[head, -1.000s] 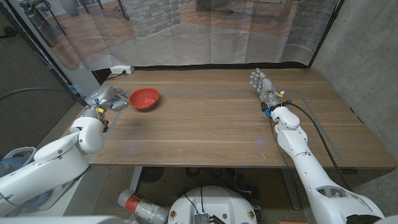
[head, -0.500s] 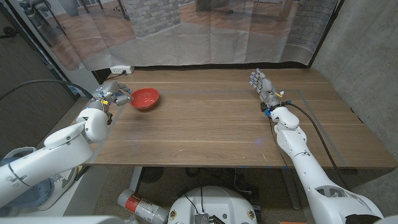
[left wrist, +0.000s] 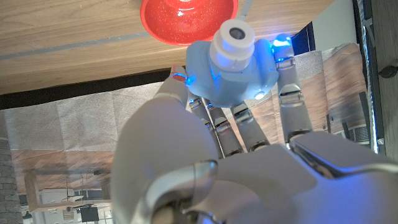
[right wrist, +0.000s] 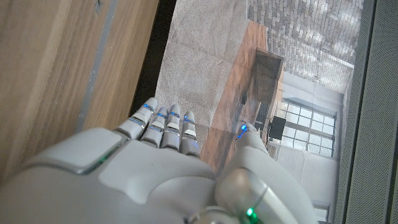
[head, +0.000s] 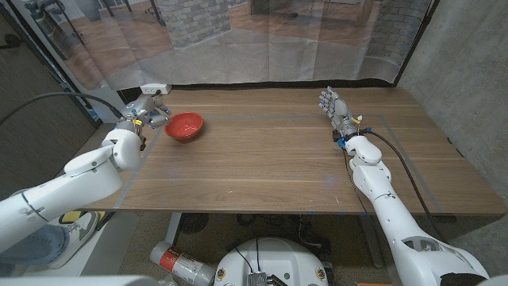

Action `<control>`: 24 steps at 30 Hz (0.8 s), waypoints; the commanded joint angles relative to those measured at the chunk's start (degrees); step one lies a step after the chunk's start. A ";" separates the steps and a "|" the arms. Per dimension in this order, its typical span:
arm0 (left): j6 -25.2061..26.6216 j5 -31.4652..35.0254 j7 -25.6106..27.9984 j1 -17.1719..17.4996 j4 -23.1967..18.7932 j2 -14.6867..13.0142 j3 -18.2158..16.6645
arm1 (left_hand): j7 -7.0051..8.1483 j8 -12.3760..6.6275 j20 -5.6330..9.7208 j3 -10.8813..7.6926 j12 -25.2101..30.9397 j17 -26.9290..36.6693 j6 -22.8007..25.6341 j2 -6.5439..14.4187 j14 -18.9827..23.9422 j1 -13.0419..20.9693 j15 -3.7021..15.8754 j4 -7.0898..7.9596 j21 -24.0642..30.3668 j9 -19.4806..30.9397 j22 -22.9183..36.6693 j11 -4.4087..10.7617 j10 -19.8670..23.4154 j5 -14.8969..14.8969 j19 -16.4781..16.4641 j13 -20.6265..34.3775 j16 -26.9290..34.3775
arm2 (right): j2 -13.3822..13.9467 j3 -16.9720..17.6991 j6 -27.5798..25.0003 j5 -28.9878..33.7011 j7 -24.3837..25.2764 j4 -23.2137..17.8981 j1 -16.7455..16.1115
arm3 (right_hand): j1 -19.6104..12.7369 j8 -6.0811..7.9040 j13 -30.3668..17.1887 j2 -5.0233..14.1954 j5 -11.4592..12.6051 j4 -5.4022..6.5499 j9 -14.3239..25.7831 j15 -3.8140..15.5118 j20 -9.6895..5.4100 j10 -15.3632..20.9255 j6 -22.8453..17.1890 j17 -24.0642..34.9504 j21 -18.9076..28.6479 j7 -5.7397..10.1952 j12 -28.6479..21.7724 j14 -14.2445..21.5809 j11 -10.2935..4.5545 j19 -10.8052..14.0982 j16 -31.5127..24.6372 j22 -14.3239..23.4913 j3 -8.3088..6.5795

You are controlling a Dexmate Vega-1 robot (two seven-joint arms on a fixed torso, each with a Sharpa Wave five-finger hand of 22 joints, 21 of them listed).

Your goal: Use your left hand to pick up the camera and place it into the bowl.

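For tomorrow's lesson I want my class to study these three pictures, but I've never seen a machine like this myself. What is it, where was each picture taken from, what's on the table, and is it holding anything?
This is a two-armed robot standing at a wooden table, each arm ending in a hand with fingers like ours.

The wide picture comes from a camera on its head, looking down; the arms enter from the bottom corners. The other two come from cameras on each wrist, looking along the back of that hand, so those scenes appear turned around.

On the table sits a red bowl, near the far left corner.

The left hand holds a small pale blue toy camera with a round lens. In the left wrist picture, the camera shows in front of the bowl; how high above it I cannot judge.

The right hand holds nothing, its fingers straight, at the far right of the table.
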State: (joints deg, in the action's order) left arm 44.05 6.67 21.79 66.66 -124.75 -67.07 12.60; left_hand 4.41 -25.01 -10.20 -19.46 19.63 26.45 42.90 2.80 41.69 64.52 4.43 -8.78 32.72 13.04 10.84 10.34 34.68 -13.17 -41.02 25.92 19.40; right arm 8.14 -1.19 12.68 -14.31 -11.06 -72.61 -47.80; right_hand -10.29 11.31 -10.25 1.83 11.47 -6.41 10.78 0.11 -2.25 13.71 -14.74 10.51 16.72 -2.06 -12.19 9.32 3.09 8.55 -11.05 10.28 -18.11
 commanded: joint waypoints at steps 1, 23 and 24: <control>-1.86 -0.35 -0.85 -5.87 2.62 -0.47 4.64 | 0.08 -0.37 10.81 -5.62 -0.05 0.37 0.50 4.05 0.64 4.19 3.33 0.73 0.45 0.10 0.16 -0.08 0.51 -0.29 -7.37 0.25 -0.32 | 0.11 0.19 -0.26 -0.19 0.16 -0.86 -0.72 | -0.30 -0.05 -0.34 0.38 0.06 -0.29 0.12 0.01 0.02 0.60 -0.50 0.10 -0.13 -0.02 0.07 0.73 0.04 0.65 0.14 0.06 -0.18; -3.01 0.73 -4.89 -14.62 8.81 1.80 11.08 | 0.48 -0.60 11.50 -6.10 -0.36 0.98 0.99 4.00 0.28 4.19 3.73 0.71 1.06 0.03 0.14 0.08 1.09 -0.36 -7.24 0.72 -0.73 | 0.35 0.26 -0.70 -0.40 0.36 -1.49 -1.46 | -0.32 -0.04 -0.34 0.45 0.04 -0.31 0.12 0.08 0.00 0.57 -0.54 0.10 -0.51 0.02 0.10 0.75 -0.11 0.82 0.15 0.08 -0.17; -2.63 0.88 -5.12 -15.21 9.17 2.09 11.43 | 0.46 -0.62 11.52 -6.12 -0.41 1.02 1.03 3.98 0.37 4.18 3.86 0.70 1.11 0.02 0.14 0.06 1.09 -0.36 -7.21 0.76 -0.71 | 0.34 0.21 -0.72 -0.35 0.37 -1.45 -1.40 | -0.32 -0.04 -0.34 0.46 0.04 -0.31 0.12 0.10 0.00 0.58 -0.55 0.10 -0.52 0.00 0.10 0.77 -0.10 0.84 0.14 0.08 -0.17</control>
State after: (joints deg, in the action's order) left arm 41.08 6.35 19.15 56.31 -118.95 -66.39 20.68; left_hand 4.93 -25.23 -10.20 -19.46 19.26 27.24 43.42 2.80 41.82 64.53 4.29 -8.78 33.49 13.05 10.84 10.25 35.19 -13.09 -41.02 26.45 18.98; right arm 8.43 -0.93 12.14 -14.66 -10.81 -74.07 -49.16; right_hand -10.29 11.31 -10.25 1.83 11.47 -6.40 10.78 0.43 -2.26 13.71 -14.73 10.51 16.28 -2.06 -12.19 9.64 3.09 8.97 -11.05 10.28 -18.11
